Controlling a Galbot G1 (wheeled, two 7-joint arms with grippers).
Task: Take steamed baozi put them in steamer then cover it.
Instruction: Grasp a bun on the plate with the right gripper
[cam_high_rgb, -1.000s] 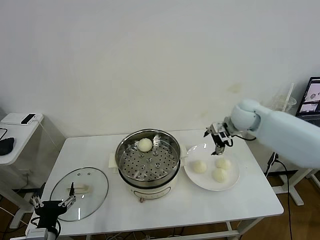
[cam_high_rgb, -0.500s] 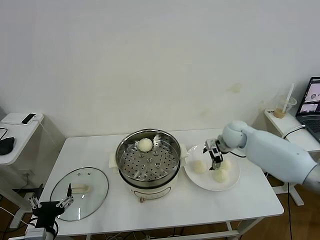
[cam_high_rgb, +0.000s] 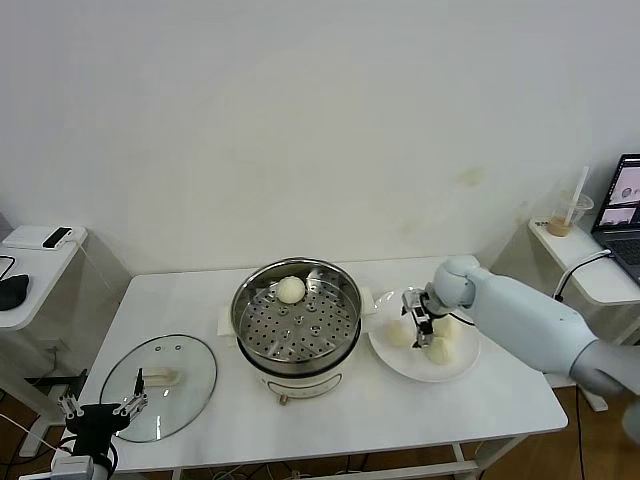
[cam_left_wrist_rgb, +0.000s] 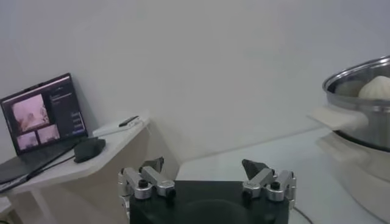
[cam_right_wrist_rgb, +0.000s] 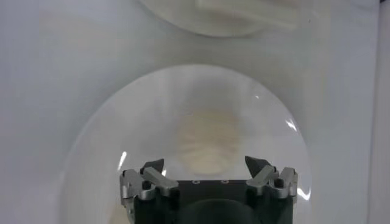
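From the head view, one steamed baozi already sits on the perforated tray at the far side of the steamer, three more wait on the white plate just right of the steamer, and the one glass cover lies on the tabletop to its left, so three buns and the covering remain. The right pincer hangs released over the plate's buns. In the left wrist view the left pincer idles released well to the left of the steamer; in the right wrist view a bun lies directly under the spread fingers.
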